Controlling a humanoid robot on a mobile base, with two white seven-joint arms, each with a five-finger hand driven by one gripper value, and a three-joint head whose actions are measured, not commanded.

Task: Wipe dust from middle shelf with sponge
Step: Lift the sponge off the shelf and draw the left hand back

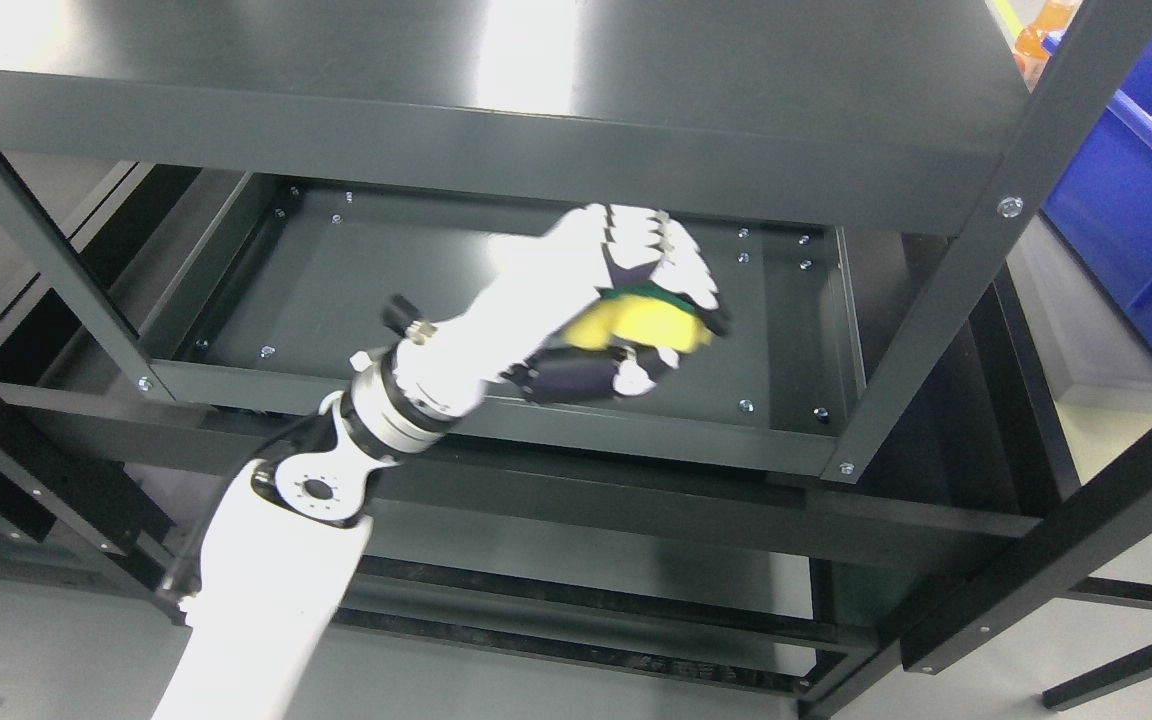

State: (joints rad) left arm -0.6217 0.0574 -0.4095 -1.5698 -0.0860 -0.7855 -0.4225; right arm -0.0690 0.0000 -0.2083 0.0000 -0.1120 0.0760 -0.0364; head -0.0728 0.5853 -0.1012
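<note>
A dark grey metal rack fills the head view. Its middle shelf (356,280) is a shallow tray with raised rims, seen under the top shelf (496,110). My left hand (651,310) reaches in over the shelf's front rim, its white fingers curled around a yellow sponge (636,325) with a green scouring layer on top. The sponge is held over the right-middle part of the shelf; whether it touches the surface I cannot tell. The hand looks slightly blurred. My right arm does not show.
The top shelf's front beam hangs just above the hand. A slanted upright post (946,300) borders the shelf on the right. A blue bin (1136,200) stands at the far right, with an orange bottle (1041,25) behind it. Lower rails cross below.
</note>
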